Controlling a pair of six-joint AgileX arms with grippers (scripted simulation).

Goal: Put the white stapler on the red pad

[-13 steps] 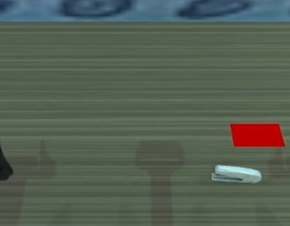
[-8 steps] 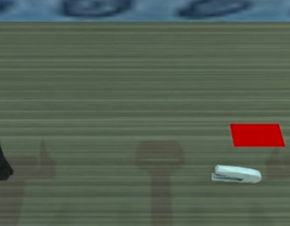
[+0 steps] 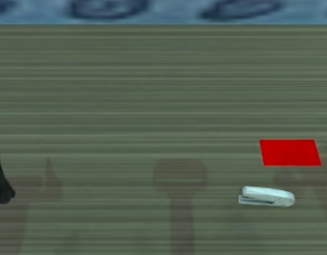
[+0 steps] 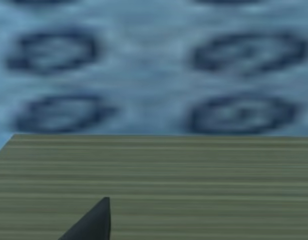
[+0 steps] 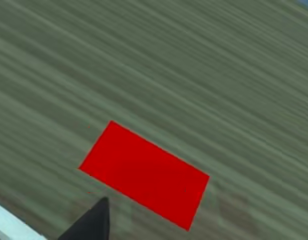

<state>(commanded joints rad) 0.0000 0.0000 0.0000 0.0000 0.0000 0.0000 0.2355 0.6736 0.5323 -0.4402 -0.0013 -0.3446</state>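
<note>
Since the white stapler (image 3: 266,196) lies free on the table (image 3: 152,95) beside the red pad (image 3: 290,152), grasping comes first; neither tool's state is discernible, left arm parked at the left edge.

left arm (image 3: 0,178) – parked at table's left edge | right hand (image 5: 91,222) – one finger tip visible

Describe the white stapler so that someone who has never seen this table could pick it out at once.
Look at the striped olive table from above and go to its near right part, where the flat red pad lies. Just in front of the pad, apart from it, lies the white stapler. It is the only raised white thing there, long and rounded, with a thin grey slot along its side.
</note>
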